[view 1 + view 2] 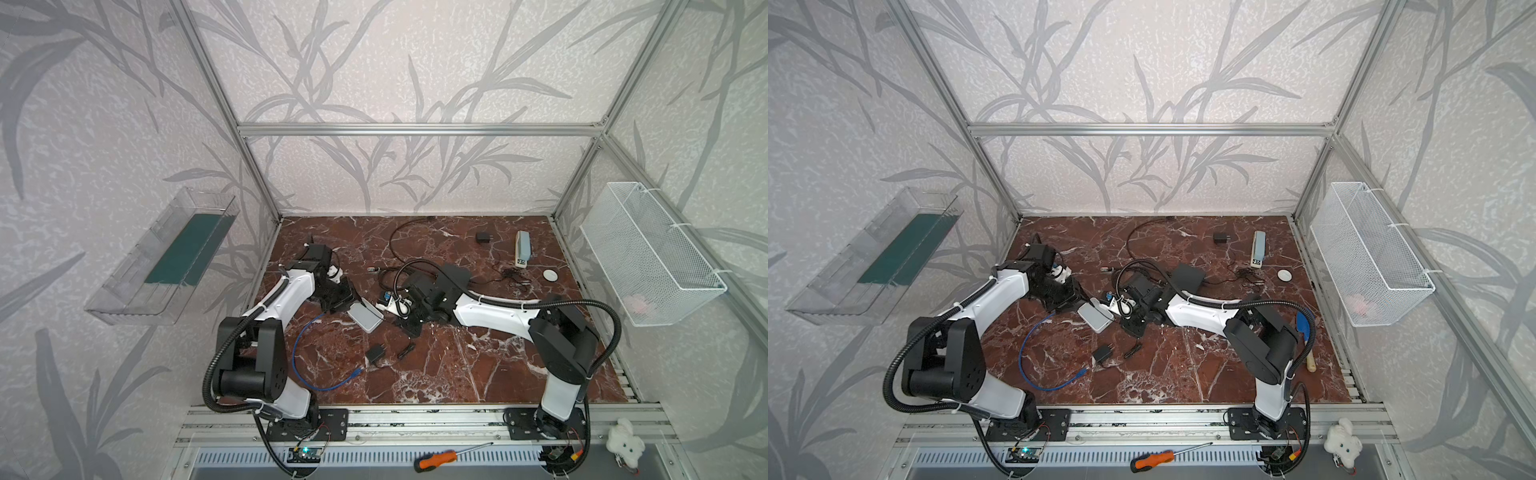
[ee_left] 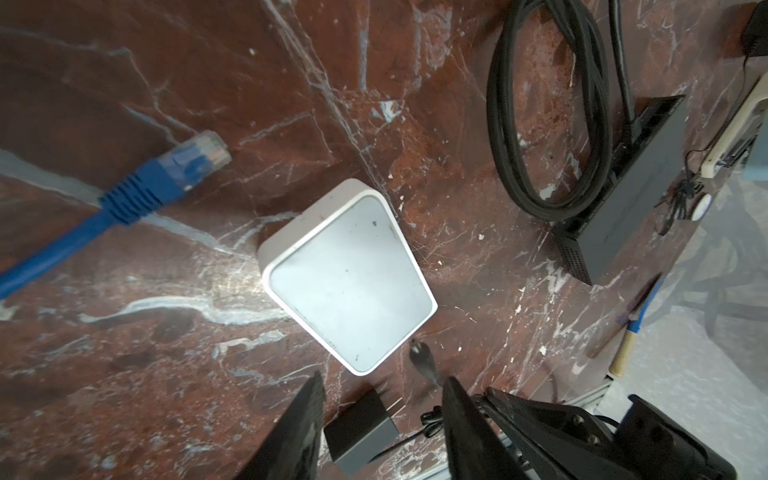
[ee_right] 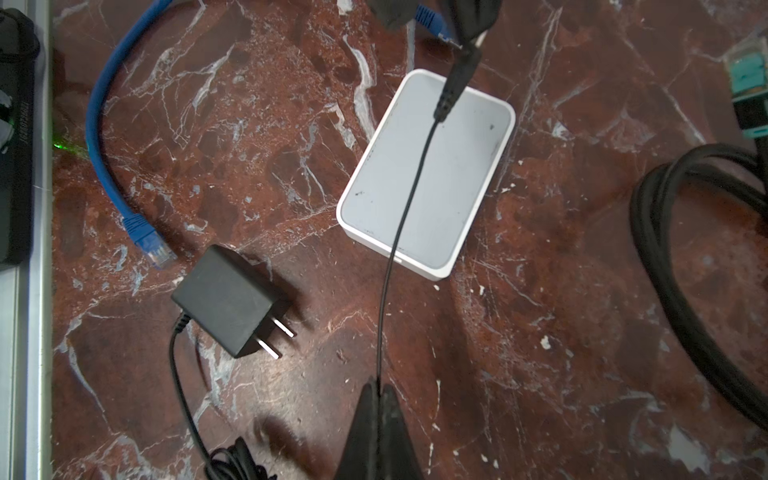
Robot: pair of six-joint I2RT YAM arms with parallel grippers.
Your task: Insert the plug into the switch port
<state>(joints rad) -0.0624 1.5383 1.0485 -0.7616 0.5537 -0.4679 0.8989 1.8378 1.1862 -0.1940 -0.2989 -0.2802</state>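
The white switch box [image 1: 365, 316] [image 1: 1096, 316] lies flat on the marble between both grippers; its port does not show in any view. My right gripper [image 3: 379, 386] [image 1: 413, 332] is shut on the thin black cord [image 3: 409, 195], which runs taut over the switch [image 3: 428, 174] up to the plug [image 3: 455, 83]. The plug [image 2: 422, 359] points away from the switch [image 2: 349, 274] and sits against the inner side of one finger of my left gripper [image 2: 382, 378] [image 1: 357, 297]. That gripper is open, with nothing clamped. The black adapter block [image 3: 230, 301] [image 2: 359, 432] lies on the table beside the switch.
A blue network cable [image 1: 307, 361] [image 3: 99, 137] loops near the left arm. A coiled thick black cable [image 2: 540, 124] and a dark grey slab [image 2: 636, 187] lie behind the switch. Farther back are a second adapter [image 1: 483, 237], a stapler-like item [image 1: 523, 247] and a white disc [image 1: 551, 275].
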